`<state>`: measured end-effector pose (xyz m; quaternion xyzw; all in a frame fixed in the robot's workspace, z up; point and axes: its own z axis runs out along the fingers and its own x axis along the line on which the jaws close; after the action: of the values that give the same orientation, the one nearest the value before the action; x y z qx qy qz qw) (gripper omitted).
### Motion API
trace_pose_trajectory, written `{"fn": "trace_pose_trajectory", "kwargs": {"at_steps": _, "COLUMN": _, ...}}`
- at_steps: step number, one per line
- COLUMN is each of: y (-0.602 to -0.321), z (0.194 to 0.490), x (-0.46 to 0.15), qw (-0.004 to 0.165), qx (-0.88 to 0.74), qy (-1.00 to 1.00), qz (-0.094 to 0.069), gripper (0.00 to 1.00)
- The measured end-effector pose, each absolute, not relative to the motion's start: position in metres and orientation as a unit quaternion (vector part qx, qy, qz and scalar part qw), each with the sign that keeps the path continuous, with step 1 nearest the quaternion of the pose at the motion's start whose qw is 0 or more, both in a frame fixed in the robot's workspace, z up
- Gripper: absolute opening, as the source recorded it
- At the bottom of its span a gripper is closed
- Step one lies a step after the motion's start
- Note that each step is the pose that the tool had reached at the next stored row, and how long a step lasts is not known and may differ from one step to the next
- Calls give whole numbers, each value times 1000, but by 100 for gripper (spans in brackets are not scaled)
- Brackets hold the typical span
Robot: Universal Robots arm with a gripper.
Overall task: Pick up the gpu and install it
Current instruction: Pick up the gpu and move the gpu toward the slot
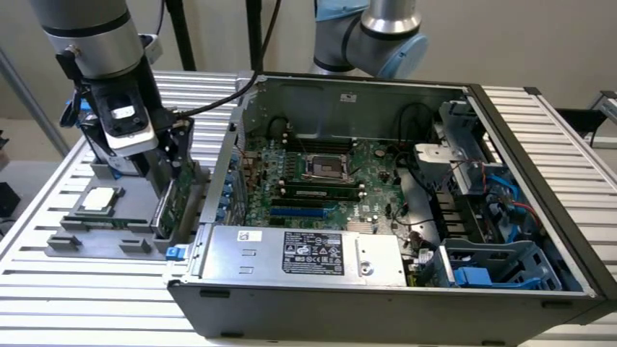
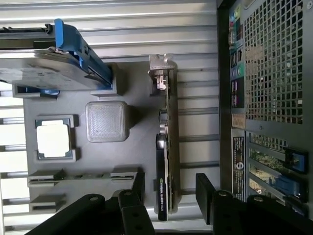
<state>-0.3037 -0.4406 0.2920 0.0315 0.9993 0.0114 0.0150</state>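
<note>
Wrist view: my gripper (image 2: 171, 196) is spread wide, one finger each side of the gpu (image 2: 167, 122), no contact seen. The gpu stands on edge in the gray tray (image 2: 142, 147), between cpu (image 2: 55, 138) and case (image 2: 274, 58), bracket (image 2: 161, 66) far from my fingers. Exterior view: I hang low over the tray, at the exterior view's left of the open case.

On my gripper (image 2: 171, 193) the jaws are spread wide, 1 either side of the gpu (image 2: 168, 137) standing on edge. Bare gray holder (image 2: 142, 147) floor gives room on 1 side; on the other, the computer case (image 2: 274, 63) wall stands near, leaving a narrow lane.
</note>
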Motion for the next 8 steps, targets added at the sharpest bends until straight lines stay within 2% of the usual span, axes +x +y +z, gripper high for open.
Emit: {"fn": "trace_pose_trajectory", "kwargs": {"at_steps": 8, "y": -435, "z": 278, "x": -304, "qw": 15, "qx": 32, "qy": 999, "qz": 11, "gripper": 54}}
